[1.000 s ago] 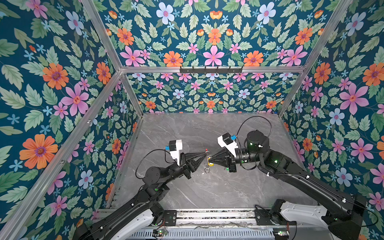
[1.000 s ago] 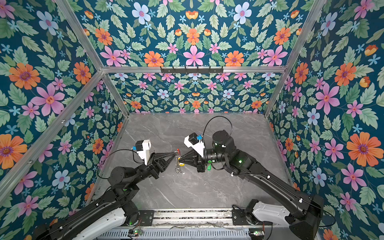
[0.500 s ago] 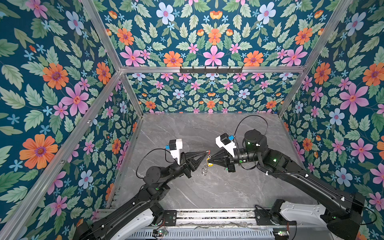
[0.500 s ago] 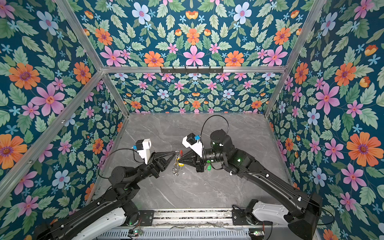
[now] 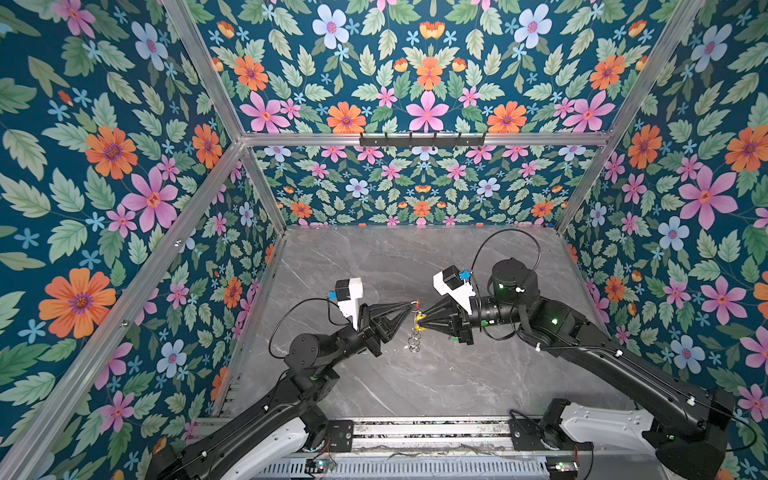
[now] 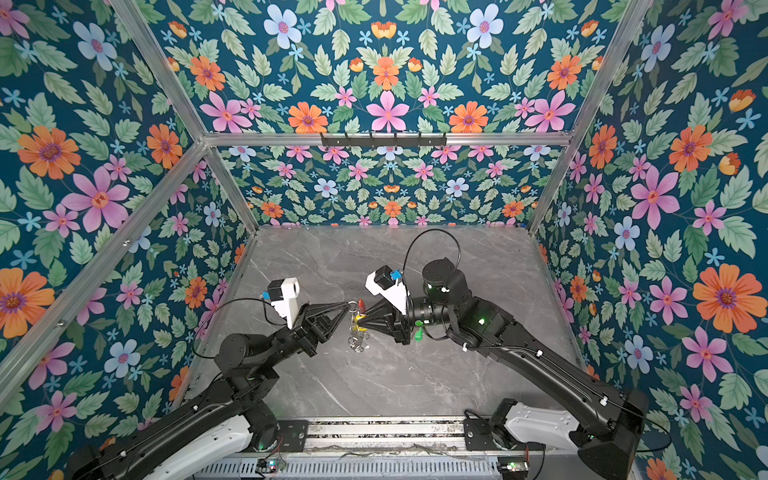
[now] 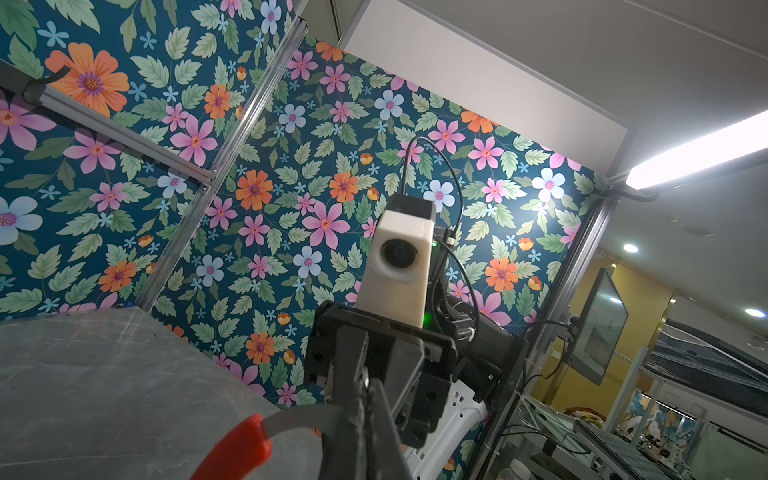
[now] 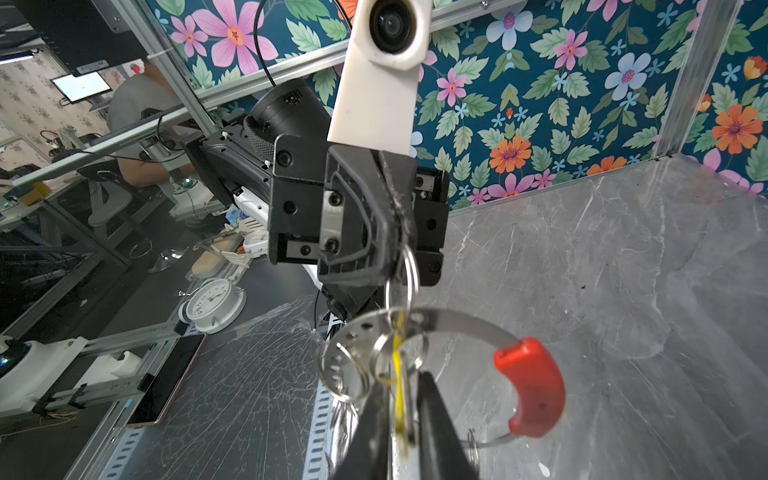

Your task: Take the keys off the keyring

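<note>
The keyring (image 5: 415, 328) (image 6: 356, 328), a grey hoop (image 8: 457, 322) with a red arc (image 8: 532, 386) (image 7: 232, 449), hangs in the air between both grippers, with small silver rings dangling below it. My left gripper (image 5: 409, 314) (image 6: 348, 305) (image 7: 365, 399) (image 8: 397, 253) is shut on a silver split ring at the hoop's rim. The yellow-tagged key (image 8: 399, 365) (image 6: 358, 319) stands edge-on between the slightly parted jaws of my right gripper (image 5: 423, 319) (image 6: 362, 319) (image 8: 409, 399). A green tag (image 6: 419, 333) shows under the right gripper's base; its key is hidden.
The grey marble table (image 5: 415, 382) lies below, enclosed by floral walls on three sides. A black hook rail (image 5: 422, 140) is fixed high on the back wall. A metal rail (image 5: 415, 432) runs along the front edge between the two arm bases.
My right gripper's jaws have parted a little around the yellow-tagged key. The right arm has hardly moved. The left gripper still holds the keyring in about the same place.
</note>
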Controlling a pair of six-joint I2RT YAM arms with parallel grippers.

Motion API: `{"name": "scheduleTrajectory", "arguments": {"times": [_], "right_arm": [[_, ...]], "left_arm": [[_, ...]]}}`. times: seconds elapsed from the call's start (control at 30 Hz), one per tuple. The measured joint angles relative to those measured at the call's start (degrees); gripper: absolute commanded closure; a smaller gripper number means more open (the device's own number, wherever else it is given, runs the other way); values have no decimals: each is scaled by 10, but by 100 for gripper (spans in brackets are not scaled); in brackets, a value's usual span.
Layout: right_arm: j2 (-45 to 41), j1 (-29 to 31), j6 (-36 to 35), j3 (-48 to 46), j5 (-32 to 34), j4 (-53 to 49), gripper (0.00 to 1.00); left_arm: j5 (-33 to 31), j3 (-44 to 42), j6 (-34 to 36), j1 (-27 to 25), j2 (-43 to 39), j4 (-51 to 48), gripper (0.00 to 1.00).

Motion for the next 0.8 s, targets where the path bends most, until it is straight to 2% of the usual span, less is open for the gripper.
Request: {"name": "scheduleTrajectory", "arguments": {"times": [0.17, 0.3, 0.57, 0.8], "right_arm": [[-25, -13, 4, -10, 9, -7, 55], [-48, -72, 61, -34, -22, 40, 48], [-7, -85, 165, -9, -96, 143, 49], [11, -83, 204, -8, -120, 177, 54]], "left_arm": [[0, 4, 10, 0, -3, -3, 100], [0, 5, 23, 0, -3, -10, 100], [1, 6, 38, 0, 4, -16, 100], [0, 6, 40, 0, 9, -12, 100]]}}
